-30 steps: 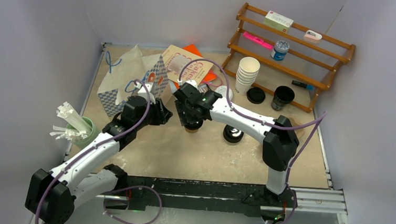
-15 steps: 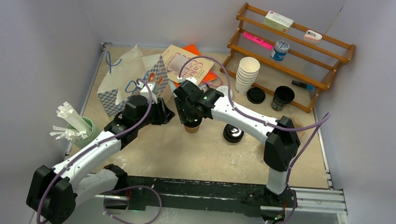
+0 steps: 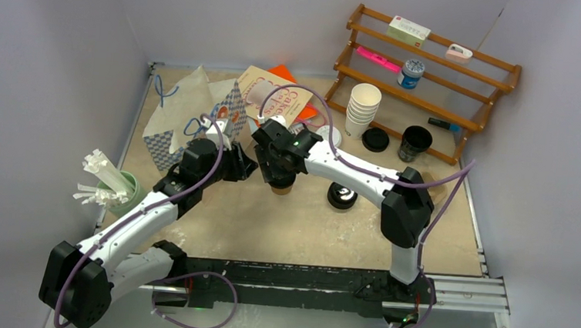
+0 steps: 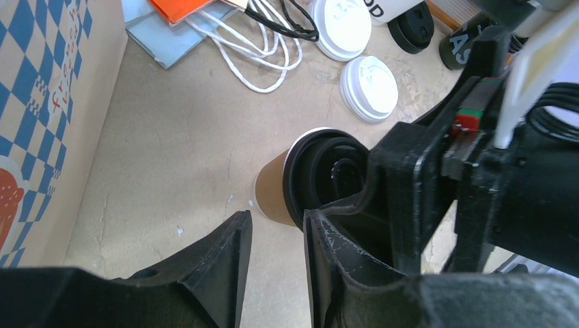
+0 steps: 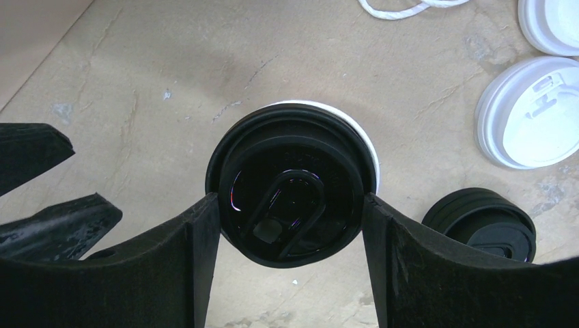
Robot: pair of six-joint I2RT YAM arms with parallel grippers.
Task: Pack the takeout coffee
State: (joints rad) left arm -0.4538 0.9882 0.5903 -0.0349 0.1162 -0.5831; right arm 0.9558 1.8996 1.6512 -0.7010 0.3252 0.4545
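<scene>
Top external view gives me the beige table (image 3: 306, 234), with a wooden rack (image 3: 432, 77) leaning at the back right and a blue checked paper bag (image 3: 190, 122) standing at the back left. Both arms reach in toward the middle, and their heads are close together just in front of the bag's right corner.

From the right wrist I see the right gripper (image 5: 292, 205) set wide, with one finger on each side of a coffee cup (image 5: 293, 171). Both fingers press against the edge of its black lid, so it holds that cup from above. The cup has a brown wall and a white rim under the lid. In the overhead view its base seems to sit on the table near the middle, but I cannot tell for sure that it is down.

From the left wrist, the left gripper (image 4: 276, 222) points at the same cup from the bag side. Its fingers are a narrow gap apart with nothing between them. The tips are just beside the cup, and I cannot tell whether they touch it.

A stack of white cups (image 3: 363, 106) stands in front of the rack. A green cup (image 3: 115, 192) holding white sticks sits near the left edge. A black lid lies just to the right of the held cup, apart from it. Beyond the held cup is a white lid (image 4: 369, 87) with a second one beside it, and I cannot tell whether cups are under them. A loose white cord (image 4: 263, 58) lies near them.
</scene>
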